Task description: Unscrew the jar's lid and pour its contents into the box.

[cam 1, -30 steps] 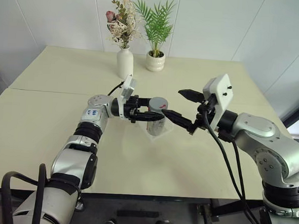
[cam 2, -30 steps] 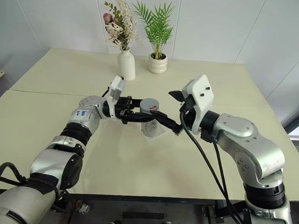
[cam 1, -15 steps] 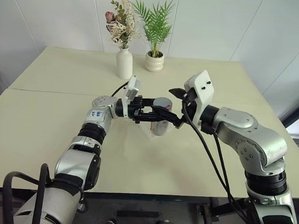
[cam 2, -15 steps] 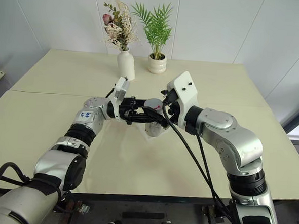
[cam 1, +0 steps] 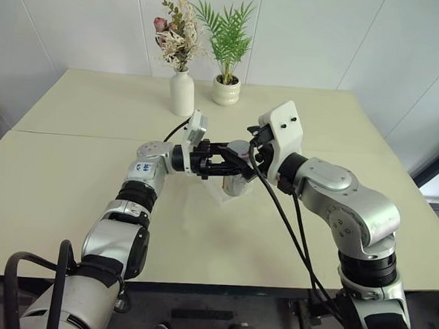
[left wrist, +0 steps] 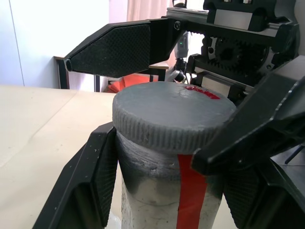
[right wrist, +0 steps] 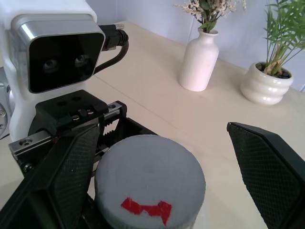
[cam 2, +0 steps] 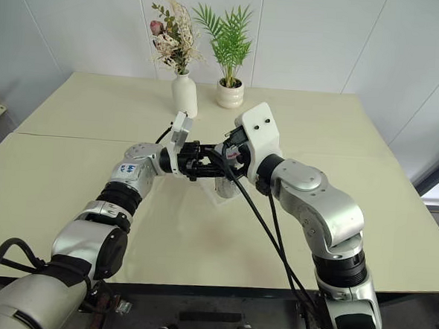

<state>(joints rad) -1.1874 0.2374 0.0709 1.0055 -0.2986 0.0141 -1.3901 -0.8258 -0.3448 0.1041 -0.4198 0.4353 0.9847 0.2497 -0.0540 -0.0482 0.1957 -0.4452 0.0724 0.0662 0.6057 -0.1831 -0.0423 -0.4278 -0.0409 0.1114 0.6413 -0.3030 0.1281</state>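
Observation:
My left gripper (cam 1: 221, 164) is shut on the body of the jar (left wrist: 157, 200), a clear cylinder with a red label strip (left wrist: 190, 191), and holds it upright over the clear box (cam 1: 223, 197) on the table. The grey lid (left wrist: 174, 117) is on the jar. My right gripper (right wrist: 171, 167) reaches in from the other side, open, with one finger (right wrist: 71, 167) on each side of the lid and a gap to it on both. I cannot make out the contents through the jar wall.
A white vase (cam 1: 183, 93) with dried flowers and a white ribbed pot (cam 1: 227, 90) with a green plant stand at the back of the cream table (cam 1: 69, 178). Both arms meet at the table's middle, with cables hanging from the right one.
My right gripper has swung left and in toward the jar, still open, and its fingers now straddle the lid. The left gripper and the jar have shifted a little to the right.

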